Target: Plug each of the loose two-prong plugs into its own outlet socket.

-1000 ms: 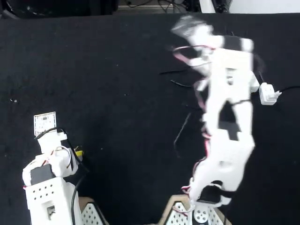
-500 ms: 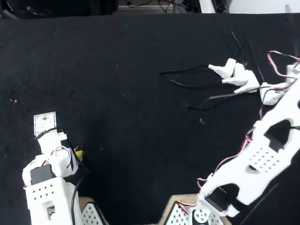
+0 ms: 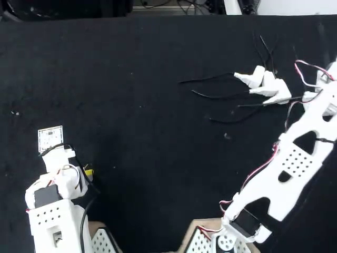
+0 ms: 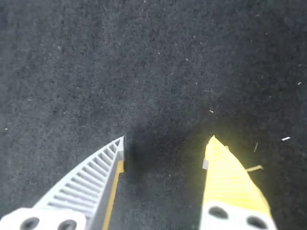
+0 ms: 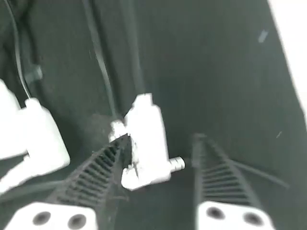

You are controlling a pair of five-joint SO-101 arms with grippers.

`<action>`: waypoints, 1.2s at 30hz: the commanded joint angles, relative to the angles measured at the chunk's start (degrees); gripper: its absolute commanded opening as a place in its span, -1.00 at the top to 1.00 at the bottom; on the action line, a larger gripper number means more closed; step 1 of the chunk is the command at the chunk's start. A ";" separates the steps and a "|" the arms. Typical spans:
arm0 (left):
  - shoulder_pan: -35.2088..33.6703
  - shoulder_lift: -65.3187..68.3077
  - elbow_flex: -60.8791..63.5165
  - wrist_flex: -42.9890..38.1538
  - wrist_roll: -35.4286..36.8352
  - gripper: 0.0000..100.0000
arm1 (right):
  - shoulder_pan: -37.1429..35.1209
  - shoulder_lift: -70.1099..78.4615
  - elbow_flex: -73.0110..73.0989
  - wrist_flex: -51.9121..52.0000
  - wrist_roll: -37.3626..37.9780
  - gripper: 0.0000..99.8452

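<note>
White plug [image 5: 145,136] btwn R end effector [image 5: 160,138]; lengthwise

I am looking down on the table [image 3: 131,79]: the left arm [image 3: 52,195] is sitting at its near left corner, with a small board mounted at its wrist. The right arm [image 3: 287,168] is spanning from the near edge out to the far right. Three plugs [image 3: 274,90] are lying side by side just left of its tip, their cords [image 3: 210,79] trailing leftwards. Under the right gripper [image 5: 160,138] another plug [image 5: 146,136] is lying between its fingers [image 5: 96,172], touching one and apart from the other; the left gripper [image 4: 165,140] is hanging over the table surface
</note>
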 commanded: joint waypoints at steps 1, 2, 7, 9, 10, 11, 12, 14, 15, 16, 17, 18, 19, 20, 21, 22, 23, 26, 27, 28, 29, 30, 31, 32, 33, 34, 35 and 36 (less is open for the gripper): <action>-0.40 -0.26 -1.36 -0.26 -0.70 0.46 | -1.05 -0.31 -9.01 0.26 -0.70 0.48; -0.40 -0.26 -1.36 -0.26 -0.70 0.46 | -1.05 -0.04 -10.24 1.14 -0.70 0.48; -0.22 -0.26 -1.36 -0.26 -0.70 0.46 | -1.05 -0.22 -13.76 10.29 -0.79 0.51; -0.13 -0.26 -1.36 -0.26 -0.70 0.46 | -1.23 -0.31 -14.81 12.75 -1.05 0.51; -0.13 -0.26 -1.36 -0.26 -0.70 0.46 | -1.67 -0.40 -14.81 13.63 -2.02 0.51; -0.13 -0.26 -1.36 -0.26 -0.70 0.46 | -1.93 -0.57 -14.81 14.51 -2.90 0.51; -0.13 -0.26 -1.36 -0.26 -0.70 0.46 | -2.11 -1.01 -14.81 15.82 -3.43 0.51; -0.13 -0.26 -1.36 -0.26 -0.70 0.46 | -3.08 -2.15 -14.81 18.73 -3.78 0.60; -0.04 -0.26 -1.36 -0.26 -0.70 0.46 | -3.43 -3.03 -14.81 20.48 -3.87 0.69; -0.04 -0.26 -1.36 -0.26 -0.70 0.46 | -3.78 -4.26 -14.81 22.42 -3.87 0.82; -0.04 -0.26 -1.36 -0.26 -0.70 0.46 | -4.48 -5.41 -14.81 24.26 -3.87 0.96; -0.04 -0.26 -1.36 -0.26 -0.70 0.46 | -4.84 -6.64 -14.81 25.41 -3.96 0.98; -0.04 -0.26 -1.36 -0.26 -0.70 0.46 | -4.75 -7.78 -14.73 25.58 -4.04 0.93; -0.04 -0.26 -1.54 -0.26 -0.70 0.46 | -4.57 -8.84 -14.73 25.41 -4.75 0.95; 0.04 -0.26 -1.89 -0.26 -0.62 0.47 | -4.04 -9.80 -14.73 25.41 -5.63 0.98; 0.04 -0.26 -2.51 -0.18 -0.44 0.47 | -3.78 -10.59 -14.73 25.41 -6.86 0.98; -0.22 -0.26 -3.65 0.18 -0.44 0.47 | -3.52 -11.38 -14.73 25.49 -8.00 0.98; -0.40 -0.26 -5.49 1.49 -0.26 0.50 | -3.16 -14.11 -13.05 25.58 -11.34 0.98; -0.04 -0.35 -5.58 1.76 -0.26 0.56 | -3.16 -15.43 -11.82 25.58 -12.13 0.98; 0.04 -0.70 -6.02 2.20 -0.26 0.64 | -3.16 -16.92 -9.89 25.67 -12.84 0.98; -0.04 -1.41 -6.11 2.29 -0.26 0.73 | -3.16 -18.86 -7.34 25.67 -13.27 0.98; -0.04 -2.29 -6.02 2.46 -0.26 0.82 | -3.16 -21.05 -4.26 25.67 -13.71 0.98; -0.13 -3.60 -5.76 3.25 -0.26 0.92 | -3.16 -23.52 -0.48 25.67 -14.15 0.98; -0.04 -5.19 -5.41 3.87 -0.26 0.96 | -3.43 -26.33 3.56 25.58 -14.86 0.98; -0.04 -7.03 -4.88 4.31 -0.18 0.92 | -3.69 -29.41 7.78 25.58 -15.74 0.98; -0.04 -8.97 -4.18 4.57 -0.18 0.89 | -3.96 -32.40 12.00 25.49 -16.88 0.98; -0.04 -11.25 -3.56 5.45 0.00 0.90 | -4.40 -35.56 16.40 25.49 -17.93 0.98; -0.04 -13.71 -3.12 6.42 0.70 0.94 | -4.66 -38.64 20.79 25.41 -18.55 0.98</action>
